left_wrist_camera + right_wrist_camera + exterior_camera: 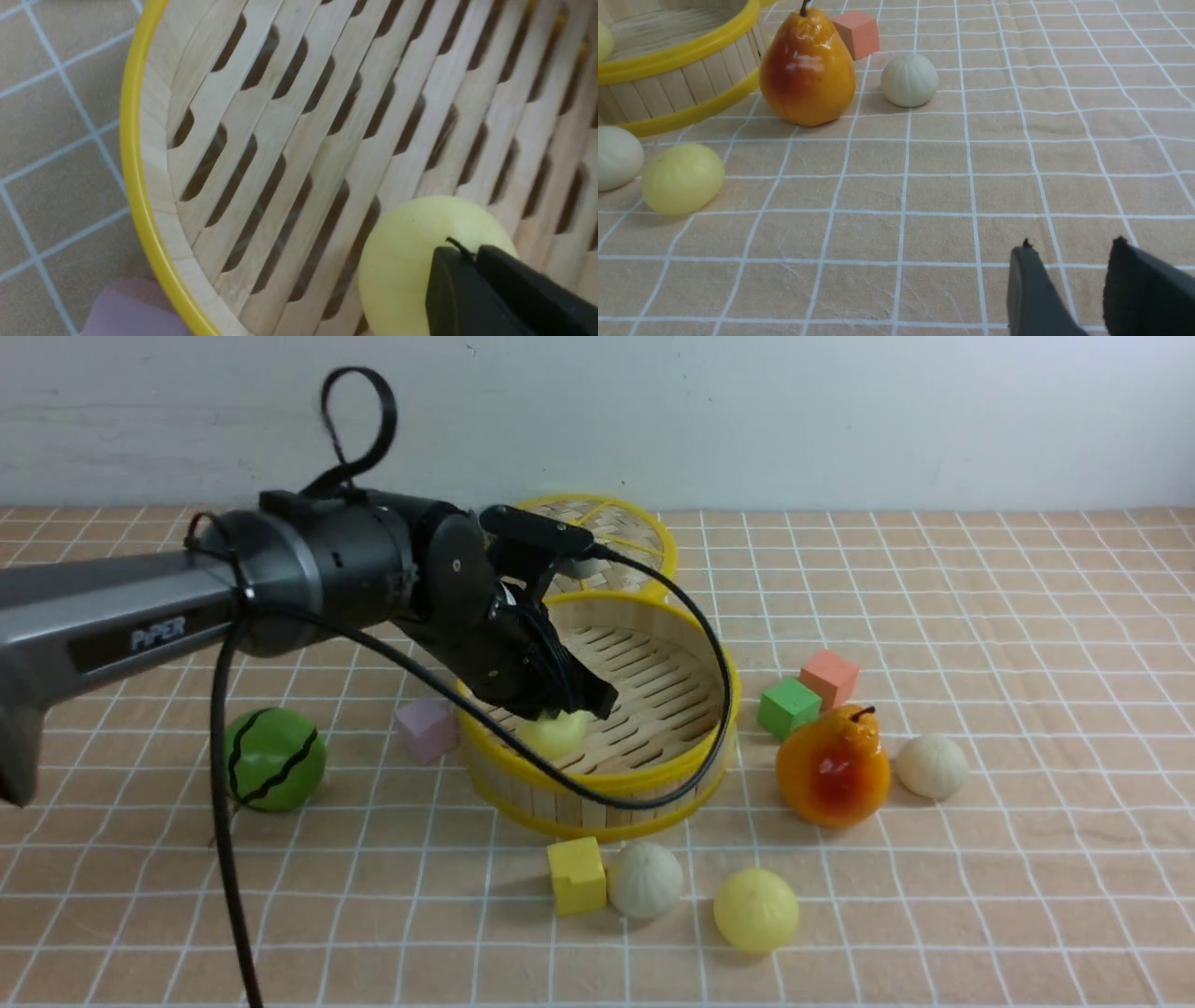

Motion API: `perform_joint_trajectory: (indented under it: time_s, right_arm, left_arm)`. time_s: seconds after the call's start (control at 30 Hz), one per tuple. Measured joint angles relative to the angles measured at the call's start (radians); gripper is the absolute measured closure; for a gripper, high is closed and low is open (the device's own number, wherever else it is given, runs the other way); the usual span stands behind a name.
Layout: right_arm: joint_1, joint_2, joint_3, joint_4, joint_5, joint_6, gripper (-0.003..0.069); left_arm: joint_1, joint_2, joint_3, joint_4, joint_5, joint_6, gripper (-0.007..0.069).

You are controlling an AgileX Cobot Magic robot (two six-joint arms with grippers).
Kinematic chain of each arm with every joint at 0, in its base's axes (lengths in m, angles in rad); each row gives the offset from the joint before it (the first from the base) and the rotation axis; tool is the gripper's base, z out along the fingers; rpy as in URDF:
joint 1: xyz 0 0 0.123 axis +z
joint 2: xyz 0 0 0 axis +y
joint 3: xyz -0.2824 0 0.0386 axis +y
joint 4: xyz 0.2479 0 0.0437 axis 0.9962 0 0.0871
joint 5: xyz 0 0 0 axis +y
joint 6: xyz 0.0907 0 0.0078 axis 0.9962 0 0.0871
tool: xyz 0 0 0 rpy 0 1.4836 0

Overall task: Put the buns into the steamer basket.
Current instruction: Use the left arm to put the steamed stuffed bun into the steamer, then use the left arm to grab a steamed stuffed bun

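One pale yellow bun [557, 735] is lodged in the steamer basket [560, 807] under the left gripper [586, 707], grip not discernible. Three buns [644, 879] [756, 910] [932, 765] are found outside, by a yellow block [576, 875] and pear [833, 770]. Right gripper [1073, 245] is held spread; left arm [112, 616] is marked "PIPER"

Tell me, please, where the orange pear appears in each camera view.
Front view: pear right of the steamer basket, beside an off-white bun.
Left wrist view: not in it.
Right wrist view: pear between the basket and that bun.
Shared landmark: the basket's yellow rim.
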Motion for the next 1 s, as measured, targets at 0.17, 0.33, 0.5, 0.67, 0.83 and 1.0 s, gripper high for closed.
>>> perform_joint_trajectory:
  time_s: [0.17, 0.33, 0.5, 0.67, 0.83, 1.0]
  right_arm:
    - [0.000, 0.000, 0.000, 0.000, 0.000, 0.000, 0.0418]
    - [0.000, 0.000, 0.000, 0.000, 0.000, 0.000, 0.0418]
    - [0.000, 0.000, 0.000, 0.000, 0.000, 0.000, 0.0418]
    - [0.000, 0.000, 0.000, 0.000, 0.000, 0.000, 0.0418]
    - [0.000, 0.000, 0.000, 0.000, 0.000, 0.000, 0.0418]
    - [0.000, 0.000, 0.000, 0.000, 0.000, 0.000, 0.0418]
  left_arm:
    - [0.000, -0.006, -0.022, 0.063, 0.023, -0.111, 0.0394]
    - [0.000, -0.093, -0.022, 0.063, 0.087, -0.140, 0.0200]
    - [-0.018, -0.226, -0.029, 0.029, 0.269, -0.162, 0.0310]
    - [-0.147, -0.245, -0.019, 0.024, 0.415, -0.132, 0.0617]
    - [-0.311, -0.184, -0.009, 0.017, 0.430, -0.110, 0.0637]
    - [-0.338, -0.096, -0.007, 0.025, 0.379, -0.109, 0.0538]
